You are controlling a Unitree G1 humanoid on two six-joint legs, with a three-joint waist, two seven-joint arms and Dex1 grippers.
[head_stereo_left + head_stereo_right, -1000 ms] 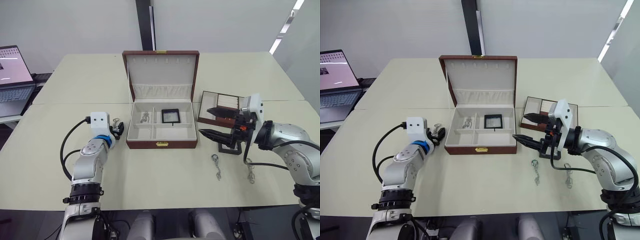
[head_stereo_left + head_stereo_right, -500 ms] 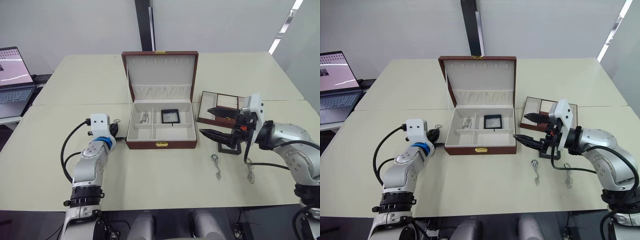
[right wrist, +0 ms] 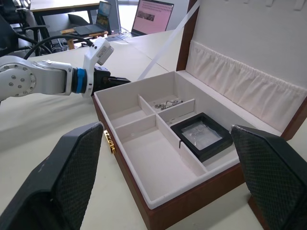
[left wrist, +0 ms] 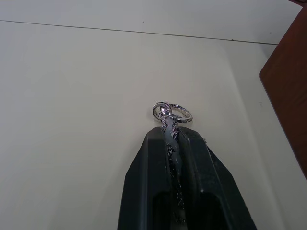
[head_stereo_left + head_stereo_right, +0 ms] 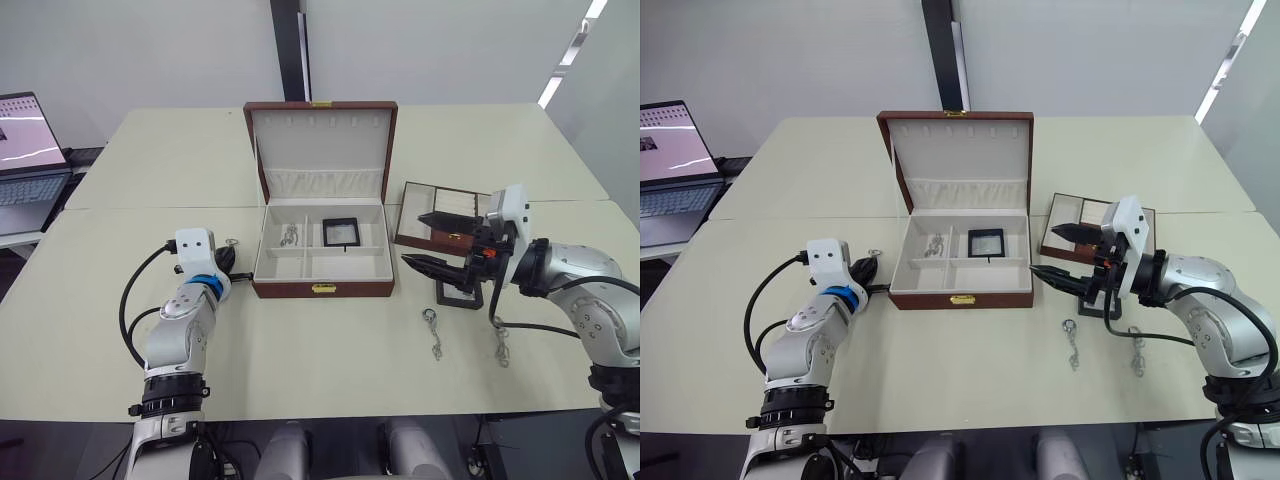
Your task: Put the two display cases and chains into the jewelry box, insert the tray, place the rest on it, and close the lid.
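The jewelry box (image 5: 322, 287) stands open mid-table, its lid (image 5: 322, 140) upright. One display case (image 5: 341, 232) and a chain (image 5: 290, 235) lie in its rear compartments. Left of the box, my left gripper (image 5: 228, 262) is shut on another chain (image 4: 171, 112), whose ring end pokes out past the fingertips just above the table. My right gripper (image 5: 412, 239) hangs open to the right of the box, empty. Below it a second black-framed display case (image 5: 455, 296) sits on the table. Two more chains (image 5: 433, 332) (image 5: 499, 345) lie near the front right. The tray (image 5: 445, 205) rests behind the right gripper.
A laptop (image 5: 25, 150) stands open on a separate table at the far left. A seam (image 5: 150, 207) runs across the tabletop behind the left arm. Bare tabletop lies in front of the box.
My left gripper has shut on the chain beside the box. The right gripper has edged a little to the right, still open.
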